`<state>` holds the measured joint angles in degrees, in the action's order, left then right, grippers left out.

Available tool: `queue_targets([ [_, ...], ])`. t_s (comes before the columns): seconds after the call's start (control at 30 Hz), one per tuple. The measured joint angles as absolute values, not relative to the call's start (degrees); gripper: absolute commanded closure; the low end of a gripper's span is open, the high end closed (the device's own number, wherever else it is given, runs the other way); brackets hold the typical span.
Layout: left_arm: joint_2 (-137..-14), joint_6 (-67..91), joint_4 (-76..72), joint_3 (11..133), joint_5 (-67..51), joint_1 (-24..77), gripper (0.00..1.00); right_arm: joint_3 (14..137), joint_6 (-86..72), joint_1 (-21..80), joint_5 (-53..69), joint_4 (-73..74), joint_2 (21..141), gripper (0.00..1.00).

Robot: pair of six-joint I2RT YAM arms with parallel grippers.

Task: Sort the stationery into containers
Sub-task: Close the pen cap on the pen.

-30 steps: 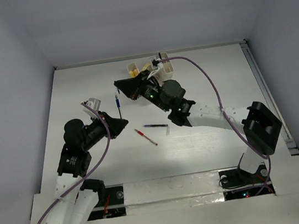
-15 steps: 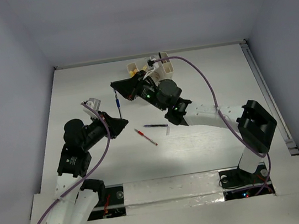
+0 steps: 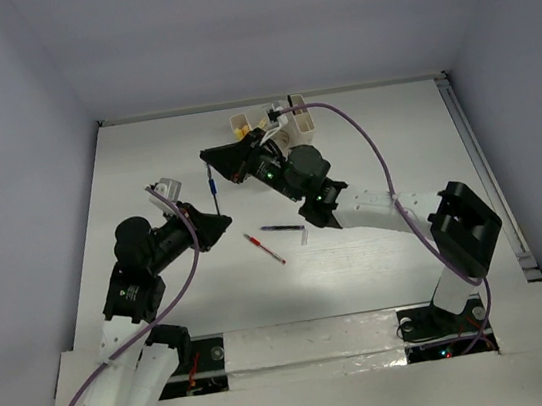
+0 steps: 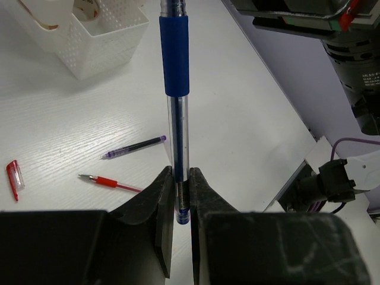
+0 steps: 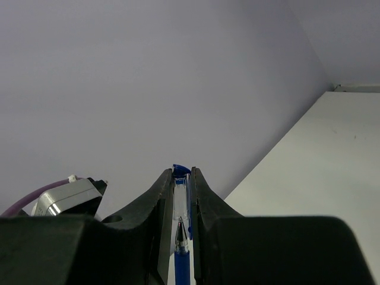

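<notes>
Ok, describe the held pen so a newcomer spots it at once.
Find the white organizer near the table's far edge. Left of it and nearer, the blue pen bridges the left gripper and right gripper. The red pen and dark pen lie loose.

Overhead camera looks down on the white surface (image 3: 145,170) from behind; both wrist cameras closely frame one blue pen (image 4: 177,89).
</notes>
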<state>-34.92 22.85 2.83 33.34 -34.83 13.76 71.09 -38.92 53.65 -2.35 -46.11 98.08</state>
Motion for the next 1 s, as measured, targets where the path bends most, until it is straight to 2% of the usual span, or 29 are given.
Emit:
queue_targets([
  [1.0,-33.67,23.31,4.71,33.34,-35.09,13.67,1.00,61.04,-39.90,56.07,-4.25,-58.00,97.38,1.00],
])
